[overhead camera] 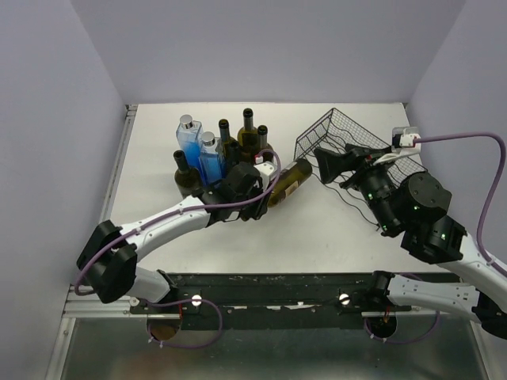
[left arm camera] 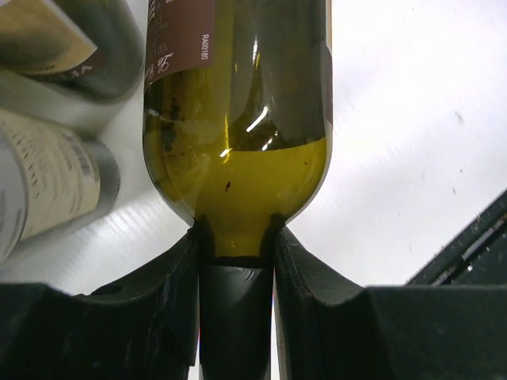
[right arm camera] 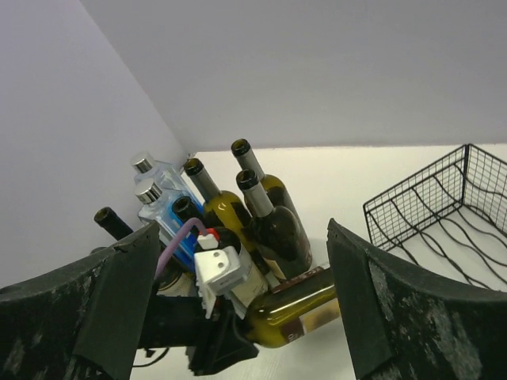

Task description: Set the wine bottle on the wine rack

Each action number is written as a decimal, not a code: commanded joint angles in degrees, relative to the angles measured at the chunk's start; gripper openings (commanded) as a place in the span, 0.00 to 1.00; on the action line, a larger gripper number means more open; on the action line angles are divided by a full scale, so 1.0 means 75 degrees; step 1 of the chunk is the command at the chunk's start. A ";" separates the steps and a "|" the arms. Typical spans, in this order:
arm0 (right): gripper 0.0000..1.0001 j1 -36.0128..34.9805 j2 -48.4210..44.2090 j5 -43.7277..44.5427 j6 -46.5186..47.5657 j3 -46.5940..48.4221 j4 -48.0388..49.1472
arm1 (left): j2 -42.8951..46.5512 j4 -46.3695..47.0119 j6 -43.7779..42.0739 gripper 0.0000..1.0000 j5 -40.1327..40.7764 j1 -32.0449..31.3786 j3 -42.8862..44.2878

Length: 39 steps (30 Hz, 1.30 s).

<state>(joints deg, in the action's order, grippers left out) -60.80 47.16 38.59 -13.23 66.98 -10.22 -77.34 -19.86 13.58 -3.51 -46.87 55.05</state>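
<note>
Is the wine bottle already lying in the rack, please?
No, the wine bottle is held sideways by its neck in the left gripper, beside the rack and not in it.

On my end the left arm's stretched out mid-tabletop, left gripper [left arm camera: 235,237] clamped on the wine bottle [overhead camera: 289,180] neck; right gripper [overhead camera: 323,165] hovers, jaws wide.

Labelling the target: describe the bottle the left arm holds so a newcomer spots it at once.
Start at the cluster of upright glass bottles left of the black wire rack. At its right edge, the olive-green glass wine bottle with a brown label is the only one lying sideways, neck clamped in the left tool.
</note>
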 commanded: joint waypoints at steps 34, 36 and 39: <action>0.90 -0.0050 -0.0604 0.1078 -0.1224 0.0093 -0.1532 | -0.3621 0.4007 0.0333 0.00 0.0901 -0.0055 0.2046; 0.90 -0.0039 -0.0639 0.1078 -0.1259 0.0104 -0.1602 | -0.3843 0.3984 0.0310 0.00 0.0995 -0.0055 0.2280; 0.90 -0.0050 -0.0698 0.1066 -0.1271 0.0116 -0.1673 | -0.4241 0.3960 0.0205 0.00 0.1147 -0.0055 0.2702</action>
<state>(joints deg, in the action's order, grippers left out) -60.80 42.87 45.60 -22.46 67.44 -20.80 -107.22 1.32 16.91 1.76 -47.00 69.10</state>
